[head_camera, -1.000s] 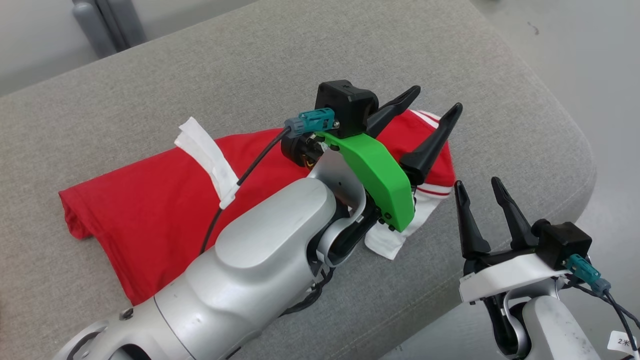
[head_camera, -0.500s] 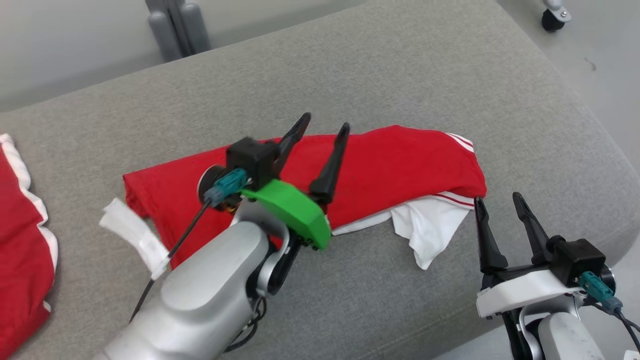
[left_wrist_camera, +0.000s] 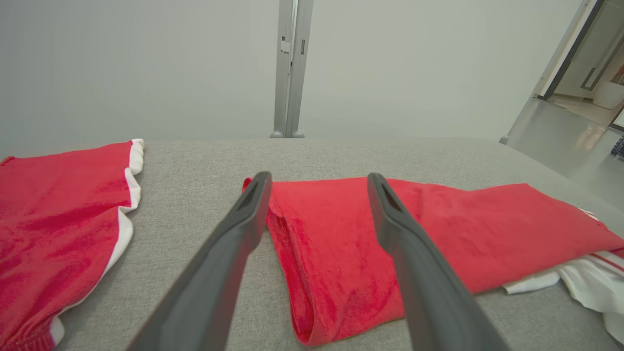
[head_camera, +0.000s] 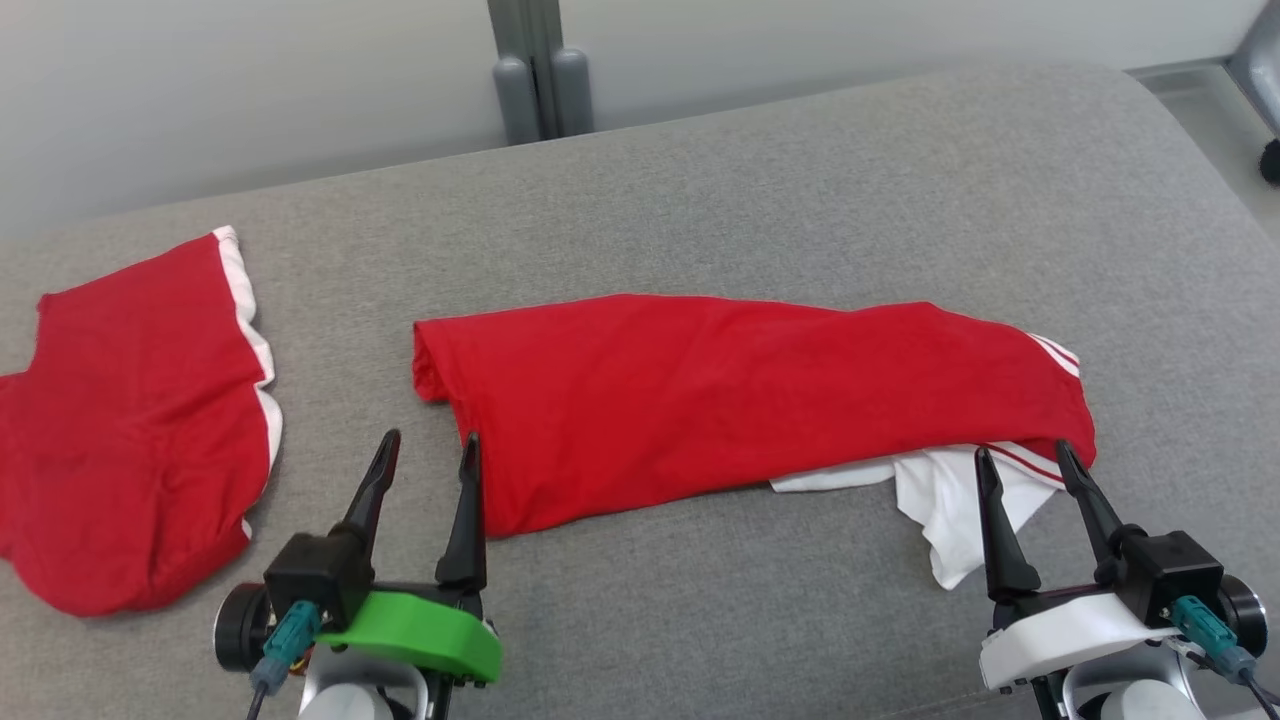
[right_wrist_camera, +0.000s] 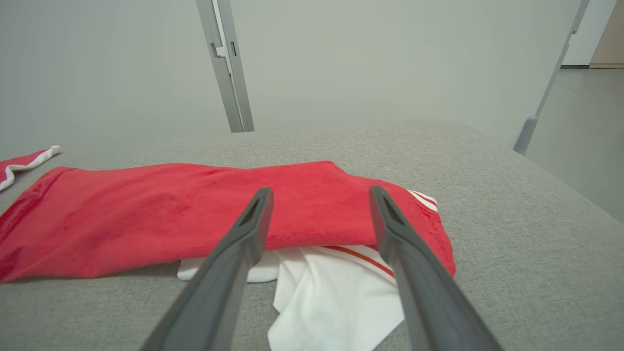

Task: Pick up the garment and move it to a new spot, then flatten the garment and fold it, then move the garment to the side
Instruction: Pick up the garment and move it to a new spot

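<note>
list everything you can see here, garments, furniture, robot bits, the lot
folded garment: one, red, lying lengthwise across the middle of the cushion
white layer: one, white with thin red stripes, sticking out from under the folded garment's right end
second garment: one, red with white trim, on the cushion's left end, apart from the folded one
cushion: one, grey fabric, under both garments
post: one, grey, upright behind the cushion
wall: one, pale grey, behind the post
left pincer: one, dark fingers on a green mount, open, by the folded garment's near left corner
right pincer: one, dark fingers on a white mount, open, at the white layer
</note>
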Motion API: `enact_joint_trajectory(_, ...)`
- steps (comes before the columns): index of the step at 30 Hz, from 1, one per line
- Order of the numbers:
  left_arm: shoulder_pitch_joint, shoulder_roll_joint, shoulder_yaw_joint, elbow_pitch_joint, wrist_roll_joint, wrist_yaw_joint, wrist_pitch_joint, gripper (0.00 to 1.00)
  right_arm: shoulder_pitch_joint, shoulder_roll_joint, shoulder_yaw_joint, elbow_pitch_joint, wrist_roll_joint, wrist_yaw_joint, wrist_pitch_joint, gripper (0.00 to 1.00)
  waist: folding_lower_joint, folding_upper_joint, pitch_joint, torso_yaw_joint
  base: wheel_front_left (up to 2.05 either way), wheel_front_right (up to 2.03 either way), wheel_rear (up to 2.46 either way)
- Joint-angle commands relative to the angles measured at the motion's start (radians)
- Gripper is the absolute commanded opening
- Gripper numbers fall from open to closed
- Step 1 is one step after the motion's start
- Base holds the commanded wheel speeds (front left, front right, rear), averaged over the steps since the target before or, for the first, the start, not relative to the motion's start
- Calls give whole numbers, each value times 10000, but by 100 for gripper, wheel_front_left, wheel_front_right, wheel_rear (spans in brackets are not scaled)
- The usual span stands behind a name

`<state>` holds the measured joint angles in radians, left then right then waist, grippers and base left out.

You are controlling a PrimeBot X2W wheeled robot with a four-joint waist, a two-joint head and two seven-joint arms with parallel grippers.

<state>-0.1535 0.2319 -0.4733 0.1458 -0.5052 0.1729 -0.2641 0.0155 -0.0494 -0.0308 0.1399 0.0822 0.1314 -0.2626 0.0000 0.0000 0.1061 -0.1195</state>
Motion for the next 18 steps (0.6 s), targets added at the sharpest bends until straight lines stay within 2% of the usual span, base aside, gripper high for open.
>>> enact_joint_trajectory(1,460,-154,336,-72,278,-148,-3,100,195,-22,-53,-44,-80,-14,-34,100,0,0,-530,666,0,0,0)
enact_joint_trajectory(8,2083,-1062,2314,-452,1622,-1124,-4,100,596,-19,-135,-78,-8,-12,-35,100,0,0,-837,1208,0,0,0)
enact_joint_trajectory(18,2961,-1673,3950,-518,2913,-2262,-5,100,750,-18,-51,-92,-122,-12,-33,100,0,0,-1032,1310,0,0,0)
